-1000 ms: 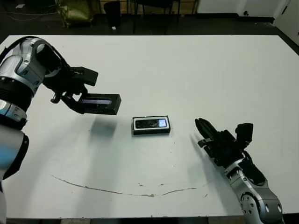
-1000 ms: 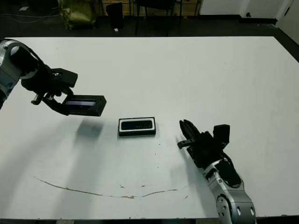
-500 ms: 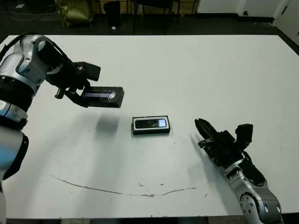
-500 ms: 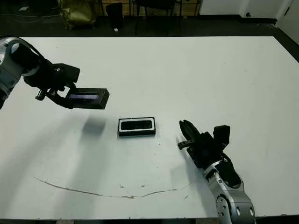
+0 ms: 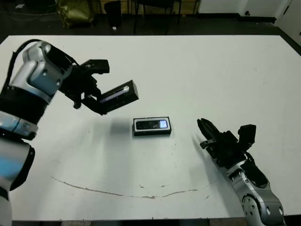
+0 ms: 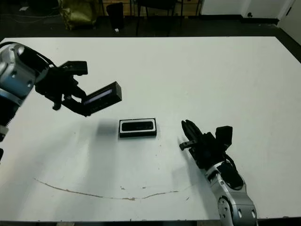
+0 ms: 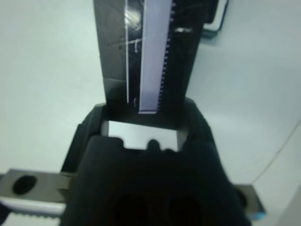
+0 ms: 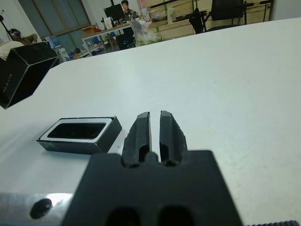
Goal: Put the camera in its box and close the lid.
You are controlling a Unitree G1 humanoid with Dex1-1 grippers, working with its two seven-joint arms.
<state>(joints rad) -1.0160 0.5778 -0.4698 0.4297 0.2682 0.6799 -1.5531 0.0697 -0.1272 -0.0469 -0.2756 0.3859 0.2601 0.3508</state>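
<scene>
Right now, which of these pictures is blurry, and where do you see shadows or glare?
Left wrist view: soft and out of focus, the lid showing a bright pale glare stripe. Left eye view: sharp, a soft grey shadow on the table under the raised lid. Right wrist view: the box fairly clear, the gripper body near the lens blurred.

The two head views look forward and down from the near edge, taking in the whole table [image 5: 197, 66] with dark floor beyond; both share the box [image 5: 152, 126] at centre. The left wrist view sits very close, looking along the held lid [image 7: 146, 47]. The right wrist view looks low across the tabletop toward the box [image 8: 79, 134] and a far room.
</scene>
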